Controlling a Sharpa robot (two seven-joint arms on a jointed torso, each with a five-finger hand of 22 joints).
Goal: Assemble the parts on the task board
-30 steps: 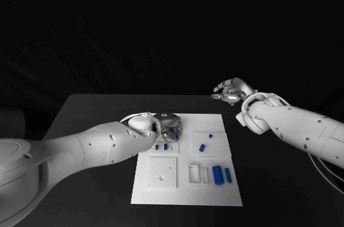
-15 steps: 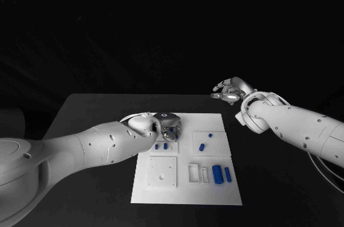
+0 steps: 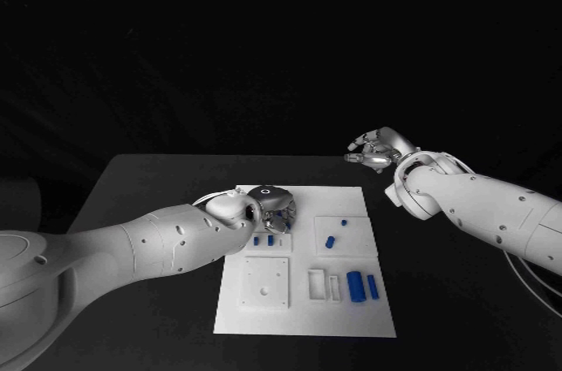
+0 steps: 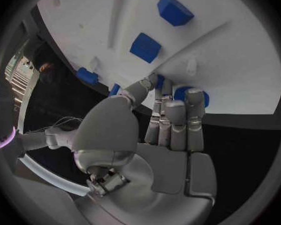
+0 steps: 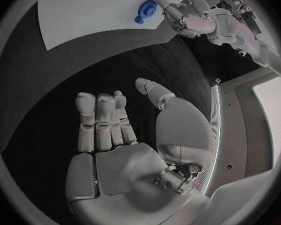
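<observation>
Left hand hovers low over the task board, most likely gripping a part.

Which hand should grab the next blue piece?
Probably the left hand. It hangs right over the task board, its fingers close to the blue parts. The right hand is open, off beyond the board's far corner, over bare table.
</observation>
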